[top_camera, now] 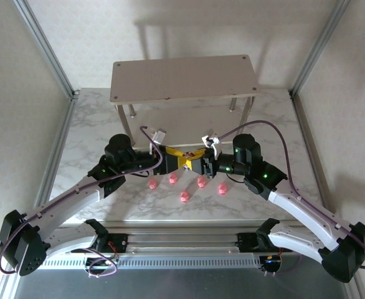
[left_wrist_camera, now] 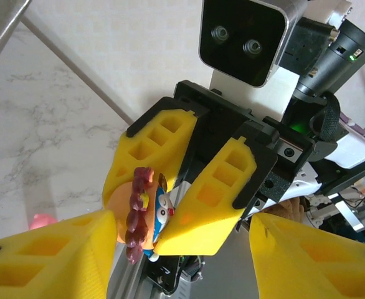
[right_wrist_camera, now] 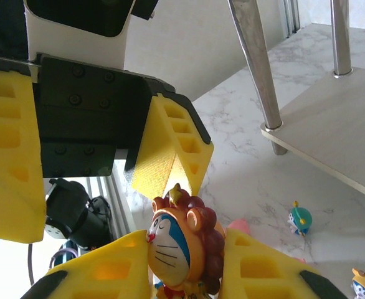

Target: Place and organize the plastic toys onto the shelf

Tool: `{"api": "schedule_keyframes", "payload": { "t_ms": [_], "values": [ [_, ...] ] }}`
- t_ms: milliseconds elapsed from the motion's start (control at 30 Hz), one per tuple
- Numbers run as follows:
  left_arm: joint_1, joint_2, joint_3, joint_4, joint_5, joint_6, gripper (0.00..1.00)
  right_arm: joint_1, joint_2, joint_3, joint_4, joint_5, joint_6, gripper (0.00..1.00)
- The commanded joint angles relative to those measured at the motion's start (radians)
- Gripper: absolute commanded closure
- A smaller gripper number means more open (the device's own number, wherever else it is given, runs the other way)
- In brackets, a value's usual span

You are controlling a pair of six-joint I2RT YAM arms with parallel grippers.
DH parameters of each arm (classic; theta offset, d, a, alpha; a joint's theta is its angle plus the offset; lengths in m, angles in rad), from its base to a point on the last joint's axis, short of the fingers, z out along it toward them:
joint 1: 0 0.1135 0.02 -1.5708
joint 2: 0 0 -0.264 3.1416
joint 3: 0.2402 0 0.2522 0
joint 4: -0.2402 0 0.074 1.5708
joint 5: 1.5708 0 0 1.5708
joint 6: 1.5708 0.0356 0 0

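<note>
- Looks like a mid-air handover. The lion-maned figurine point(right_wrist_camera: 182, 243) is pinched in the right gripper point(right_wrist_camera: 184, 252), with its fingers point(right_wrist_camera: 260, 268) closed narrow on the body. It's held up off the bench point(top_camera: 95, 131), just in front of the shelf point(top_camera: 182, 78)
- The left gripper point(top_camera: 172, 156) is held about half open with nothing gripped, its fingers point(right_wrist_camera: 170, 149) set either side of the toy's head end. Whether they're touching it can't be told
- To do it well, the left fingers should probably be centred on the head and closed firmly before the right grip is released, otherwise the toy could get twisted or dropped
- Orientation: the head is pointed out past the right fingertips toward the left gripper. So the long axis seems to be laid along the line between the two grippers, roughly level rather than upright. The face is turned toward one of the right fingers
- Five pink toys point(top_camera: 184, 197) can be seen lying on the bench just below
</note>
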Motion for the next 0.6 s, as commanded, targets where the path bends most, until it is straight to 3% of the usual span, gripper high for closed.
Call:
{"api": "schedule_keyframes", "payload": {
  "t_ms": [0,233,567],
  "values": [
    [-0.015,0.009,-0.001,0.031,0.028,-0.003,0.42,0.032,0.016,0.045,0.073,-0.021,-0.008,0.85],
    [-0.014,0.012,0.0,0.009,0.027,0.019,0.49,0.035,0.021,0.048,0.106,-0.037,-0.003,0.85],
    [-0.014,0.025,0.003,0.015,0.026,0.018,0.45,0.056,0.043,0.06,0.152,-0.065,-0.002,0.85]
  ]
}}
